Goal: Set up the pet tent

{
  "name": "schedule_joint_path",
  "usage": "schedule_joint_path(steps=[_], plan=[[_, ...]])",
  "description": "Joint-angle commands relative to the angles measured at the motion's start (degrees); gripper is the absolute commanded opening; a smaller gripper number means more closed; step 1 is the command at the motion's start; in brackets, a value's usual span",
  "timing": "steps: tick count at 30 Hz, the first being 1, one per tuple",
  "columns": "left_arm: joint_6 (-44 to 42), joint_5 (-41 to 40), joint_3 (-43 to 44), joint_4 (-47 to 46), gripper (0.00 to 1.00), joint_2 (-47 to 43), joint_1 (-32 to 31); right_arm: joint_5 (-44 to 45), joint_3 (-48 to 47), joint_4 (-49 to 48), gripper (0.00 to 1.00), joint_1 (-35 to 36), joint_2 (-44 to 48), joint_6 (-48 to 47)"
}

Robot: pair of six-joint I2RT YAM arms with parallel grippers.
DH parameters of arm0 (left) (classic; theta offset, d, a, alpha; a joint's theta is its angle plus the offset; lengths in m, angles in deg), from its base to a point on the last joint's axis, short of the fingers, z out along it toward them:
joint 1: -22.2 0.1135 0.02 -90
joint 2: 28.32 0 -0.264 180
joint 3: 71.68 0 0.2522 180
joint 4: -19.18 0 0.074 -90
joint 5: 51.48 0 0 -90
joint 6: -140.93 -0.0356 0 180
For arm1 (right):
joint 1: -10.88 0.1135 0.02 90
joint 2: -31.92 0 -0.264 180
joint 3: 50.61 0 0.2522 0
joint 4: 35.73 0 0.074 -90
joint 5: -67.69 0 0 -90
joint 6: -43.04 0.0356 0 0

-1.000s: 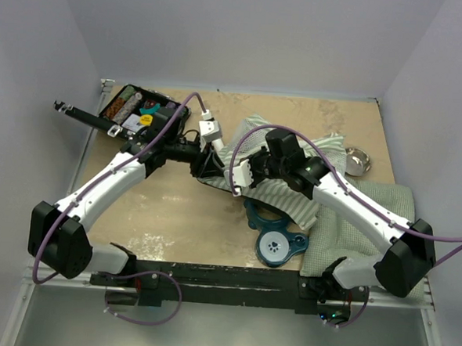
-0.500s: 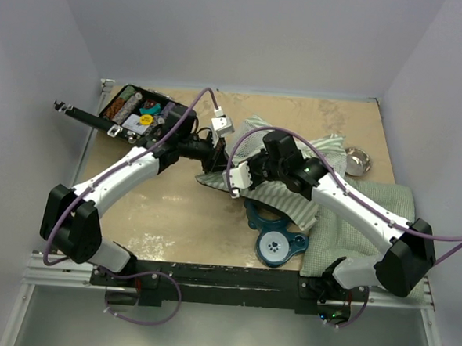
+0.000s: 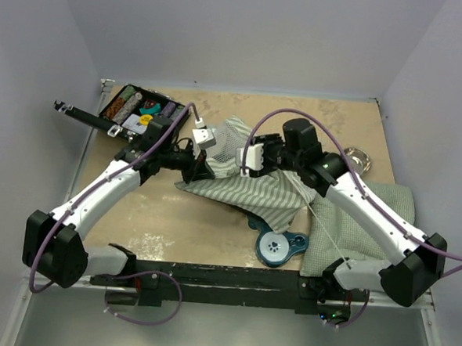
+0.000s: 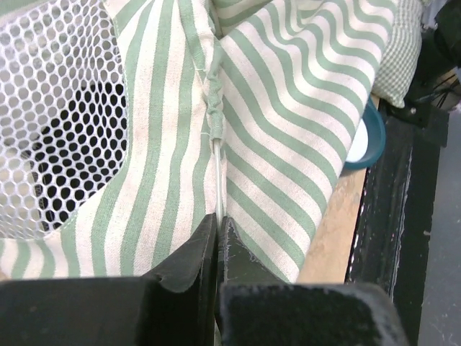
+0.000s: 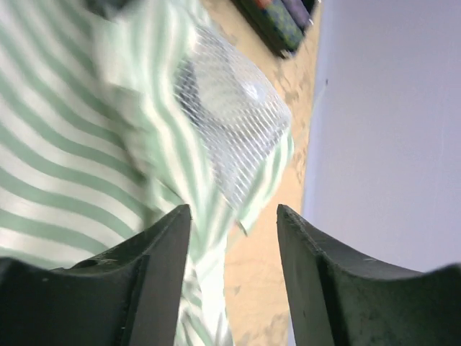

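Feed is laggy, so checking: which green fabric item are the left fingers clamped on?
The narrow-striped pet tent: the left fingers are shut on its thin white pole, where it leaves the seam. The checked cushion lies flat farther right, not gripped.

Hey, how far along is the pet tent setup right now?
Done: nothing standing; the pet tent is slack, held up over the table. In hand: the left gripper is shut on its pole, the right gripper open at the fabric. Left: raising it into shape.
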Motion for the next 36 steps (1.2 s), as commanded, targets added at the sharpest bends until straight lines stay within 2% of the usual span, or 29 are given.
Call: schedule_joint_path(steps=[1, 2, 5, 13, 14, 16, 19, 22, 25, 27, 30, 32, 34, 36], plan=[[-3.64, -0.23, -3.54, 1.24, 0.00, -5.25, 0.24, 0.24, -6.12, 0.28, 0.60, -2.70, 2.86, 16.39], [-4.08, -0.75, -4.85, 1.06, 0.00, -6.31, 0.24, -0.37, -6.21, 0.19, 0.66, -3.84, 3.30, 19.65], [-4.61, -2.16, -8.45, -0.08, 0.00, -10.17, 0.24, 0.77, -3.94, -1.03, 0.71, -9.46, 4.53, 30.37], [-4.61, -4.80, -14.44, -2.02, 0.00, -14.31, 0.24, -7.74, 3.88, -1.92, 0.82, -34.68, 5.24, 55.35], [-4.52, -4.80, -14.44, -2.02, 0.00, -14.40, 0.24, -9.23, 5.46, -2.01, 0.88, -36.96, 5.42, 56.41], [-4.43, -4.80, -14.71, -2.28, 0.00, -14.49, 0.24, -10.82, 8.11, -4.38, 0.91, -40.48, 5.42, 56.60], [-4.43, -4.89, -14.71, -2.46, 0.00, -14.58, 0.24, -16.26, 10.30, -8.15, 0.90, -45.32, 2.45, 56.08], [-4.43, -4.89, -14.62, -2.46, 0.00, -14.41, 0.24, -20.92, 9.08, -7.55, 0.89, -48.75, -5.62, 55.81], [-4.34, -4.71, -14.44, -2.90, 0.00, -13.96, 0.24, -26.19, 8.90, -8.16, 0.89, -50.87, -11.70, 56.77], [-4.34, -4.62, -14.36, -3.16, 0.00, -13.79, 0.24, -28.22, 10.12, -10.08, 0.91, -51.14, -12.25, 57.21], [-4.25, -4.62, -14.27, -3.34, 0.00, -13.44, 0.24, -27.71, 12.68, -14.30, 0.89, -51.14, -13.47, 59.48], [-4.26, -4.36, -14.18, -3.42, 0.00, -13.00, 0.24, -28.05, 11.63, -12.21, 0.87, -51.31, -16.45, 57.84], [-4.26, -4.18, -14.09, -3.86, 0.00, -12.65, 0.24, -28.40, 12.50, -14.22, 0.86, -51.31, -18.39, 60.02], [-3.91, -4.18, -13.92, -4.56, 0.00, -12.30, 0.24, -31.90, 12.77, -15.45, 0.82, -51.31, -20.76, 60.81]])
